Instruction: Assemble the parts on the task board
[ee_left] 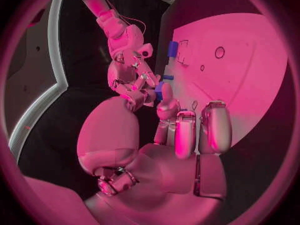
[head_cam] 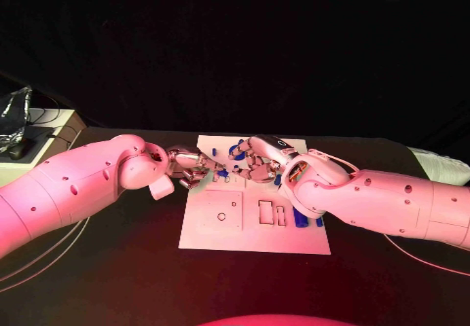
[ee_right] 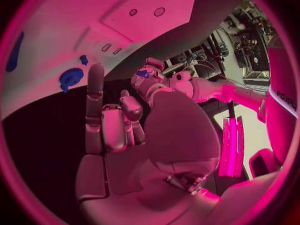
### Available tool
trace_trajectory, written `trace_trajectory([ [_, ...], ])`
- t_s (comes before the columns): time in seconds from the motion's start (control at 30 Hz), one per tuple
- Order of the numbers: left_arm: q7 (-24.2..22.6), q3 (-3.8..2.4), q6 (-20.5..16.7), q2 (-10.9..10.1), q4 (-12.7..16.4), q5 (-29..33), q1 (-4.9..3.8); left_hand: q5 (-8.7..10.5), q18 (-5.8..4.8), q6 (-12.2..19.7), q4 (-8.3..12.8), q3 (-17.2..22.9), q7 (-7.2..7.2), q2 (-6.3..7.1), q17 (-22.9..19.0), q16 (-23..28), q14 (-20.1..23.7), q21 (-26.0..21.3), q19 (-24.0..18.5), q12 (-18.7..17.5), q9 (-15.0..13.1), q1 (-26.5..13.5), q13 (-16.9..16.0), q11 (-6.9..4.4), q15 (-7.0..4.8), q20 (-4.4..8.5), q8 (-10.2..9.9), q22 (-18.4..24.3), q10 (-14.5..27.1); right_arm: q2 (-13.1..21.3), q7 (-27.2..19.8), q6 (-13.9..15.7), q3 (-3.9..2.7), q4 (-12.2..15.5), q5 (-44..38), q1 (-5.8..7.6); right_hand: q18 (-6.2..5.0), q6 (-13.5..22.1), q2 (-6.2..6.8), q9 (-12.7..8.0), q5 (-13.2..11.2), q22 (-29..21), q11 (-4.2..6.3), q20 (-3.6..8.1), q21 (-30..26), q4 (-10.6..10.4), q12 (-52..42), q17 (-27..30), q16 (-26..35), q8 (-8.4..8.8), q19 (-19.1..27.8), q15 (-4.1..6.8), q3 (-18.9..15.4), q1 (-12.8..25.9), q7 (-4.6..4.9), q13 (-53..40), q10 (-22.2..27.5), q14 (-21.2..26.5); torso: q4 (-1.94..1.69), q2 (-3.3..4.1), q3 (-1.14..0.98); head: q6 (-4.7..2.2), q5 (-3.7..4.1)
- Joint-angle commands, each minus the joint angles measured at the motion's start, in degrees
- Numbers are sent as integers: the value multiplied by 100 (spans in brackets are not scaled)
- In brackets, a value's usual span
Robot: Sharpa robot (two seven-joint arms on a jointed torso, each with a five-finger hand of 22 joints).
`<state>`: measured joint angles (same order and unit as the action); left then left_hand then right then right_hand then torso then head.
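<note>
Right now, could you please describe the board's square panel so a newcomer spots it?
Find the white task board in the middle of the black table. On its near half, toward the robot's left, sits a square panel; unlike the narrow slots beside it, it has a round hole.

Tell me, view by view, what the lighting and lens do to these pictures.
Head view: pink-red light tints the arms and the task board; the background is black, and the two hands meet over the board's far end. Left wrist view: fisheye bends the board's edges; magenta light covers the left hand. Right wrist view: same circular distortion; blue parts stay distinct.
</note>
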<state>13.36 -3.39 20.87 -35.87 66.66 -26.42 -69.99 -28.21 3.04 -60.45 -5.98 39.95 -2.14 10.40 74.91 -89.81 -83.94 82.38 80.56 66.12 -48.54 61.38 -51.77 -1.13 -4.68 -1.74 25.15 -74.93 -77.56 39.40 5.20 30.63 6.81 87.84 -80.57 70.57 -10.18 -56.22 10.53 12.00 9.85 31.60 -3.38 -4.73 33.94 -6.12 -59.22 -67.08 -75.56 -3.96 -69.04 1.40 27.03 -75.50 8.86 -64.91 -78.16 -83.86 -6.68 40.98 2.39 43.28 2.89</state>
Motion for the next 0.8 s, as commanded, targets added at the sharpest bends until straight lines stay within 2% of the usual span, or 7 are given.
trace_trajectory([
  [0.03, 6, -2, -335, 22, 41, -412, 0, -219, 17, -64, 804, 813, 38, 10, 1509, -19, -606, 26, 44, 23, -5, 0, -6, -121, -34, -6, 38, -302, -145, 85, 58, 69, -3, -20, -111, 1, -27, 26, 48, -1, -2, -11, 10, -18, -39, -15, 31, 10, 30, 2, 1, -39, 19, -33, -12, 8, 35, -38, -1, -2, 2, -5, -11],
  [0.17, 50, -2, -690, 57, 78, -756, 0, -238, 16, -68, 810, 816, 40, 11, 1509, -19, -606, 29, 48, 16, -6, -1, 7, -123, -36, -5, 39, -306, -145, 230, 48, 239, -11, -61, -67, 7, -28, 6, 59, 3, 53, -16, 12, -16, -52, -14, 32, 10, 33, -11, -9, -37, 29, -57, -14, 11, 28, -43, 3, -3, -5, -8, -35],
  [0.27, 130, -3, -1095, 98, 113, -1056, 0, -266, 15, -76, 820, 821, 42, 16, 1509, -19, -606, 32, 51, 31, -8, -2, -16, -127, -39, -3, 42, -310, -159, 364, 43, 471, -38, -115, 309, 39, -31, -42, 80, 14, 179, -20, 19, -8, -68, -30, 18, -3, 27, -35, -35, -33, 41, -74, -21, 5, 2, -63, 12, -5, -9, -20, -49],
  [0.57, 510, -3, -1927, 251, 205, -1917, 0, -333, 10, -102, 842, 831, 50, 34, 1509, -19, -606, 49, 72, 55, -12, -7, -49, -137, -47, 3, 49, -334, -189, 668, -76, 903, -117, -312, 1979, 291, -27, -61, 122, 19, 352, -29, 23, 2, -114, -8, 247, 193, 177, -41, -21, -32, 78, -139, -22, 187, 94, -12, 14, -15, -13, -23, -34],
  [0.63, 677, 2, -2108, 312, 239, -2198, 0, -338, 13, -104, 844, 833, 51, 35, 1509, -19, -606, 44, 65, 56, -12, -6, -50, -137, -48, 4, 50, -325, -191, 752, -176, 972, -139, -355, 2349, 369, -26, -68, 131, 22, 385, -34, 19, 4, -140, 5, 447, 342, 291, -43, 5, -39, 91, -158, -18, 343, 182, 38, 17, -9, -20, -32, -31],
  [0.77, 913, 30, -2275, 406, 273, -2588, 0, -346, 14, -108, 850, 837, 52, 35, 1509, -19, -606, 43, 65, 57, -12, -3, -51, -140, -51, 6, 50, -322, -196, 831, -425, 1018, -177, -450, 2848, 444, -23, -79, 154, 26, 400, -61, 12, 2, -236, 18, 1060, 720, 619, -43, 97, -56, 112, -171, -10, 838, 426, 178, 14, -13, -23, -26, -24],
  [0.8, 962, 36, -2294, 426, 277, -2648, 0, -346, 14, -108, 850, 837, 52, 35, 1509, -19, -606, 43, 65, 57, -12, -3, -51, -140, -51, 6, 50, -322, -196, 840, -496, 1016, -183, -481, 2977, 457, -22, -85, 154, 29, 410, -86, 3, -2, -302, 21, 1587, 1069, 923, -44, 164, -68, 136, -180, -7, 1262, 651, 310, 10, -25, -32, -14, -24],
])
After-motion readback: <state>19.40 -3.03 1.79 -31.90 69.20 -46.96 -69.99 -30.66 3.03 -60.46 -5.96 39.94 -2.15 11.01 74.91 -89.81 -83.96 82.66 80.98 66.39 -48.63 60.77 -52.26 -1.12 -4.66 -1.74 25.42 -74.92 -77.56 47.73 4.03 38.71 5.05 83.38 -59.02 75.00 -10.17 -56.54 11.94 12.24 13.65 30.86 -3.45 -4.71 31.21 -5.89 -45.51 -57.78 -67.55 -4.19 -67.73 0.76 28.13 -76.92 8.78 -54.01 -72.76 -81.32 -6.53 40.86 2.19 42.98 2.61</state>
